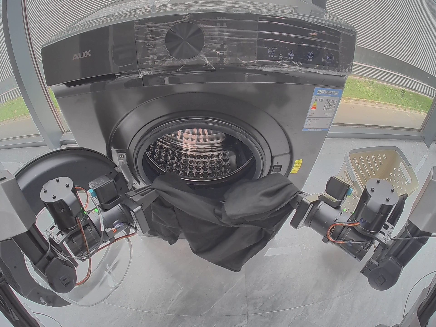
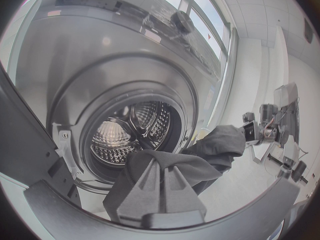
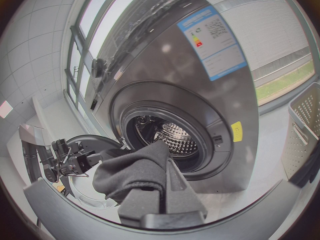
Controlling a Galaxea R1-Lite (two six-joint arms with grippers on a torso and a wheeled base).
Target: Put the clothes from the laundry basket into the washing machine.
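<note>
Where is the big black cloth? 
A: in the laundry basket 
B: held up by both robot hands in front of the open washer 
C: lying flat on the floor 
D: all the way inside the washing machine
B: the left gripper and right gripper each pinch one end of the black cloth, which hangs between them in front of the open washing machine.

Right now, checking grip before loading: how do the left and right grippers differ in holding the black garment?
The left gripper pinches a thin fold by the open door; the right gripper clamps a thick bunch nearer the basket. Both are shut on the black garment.
</note>
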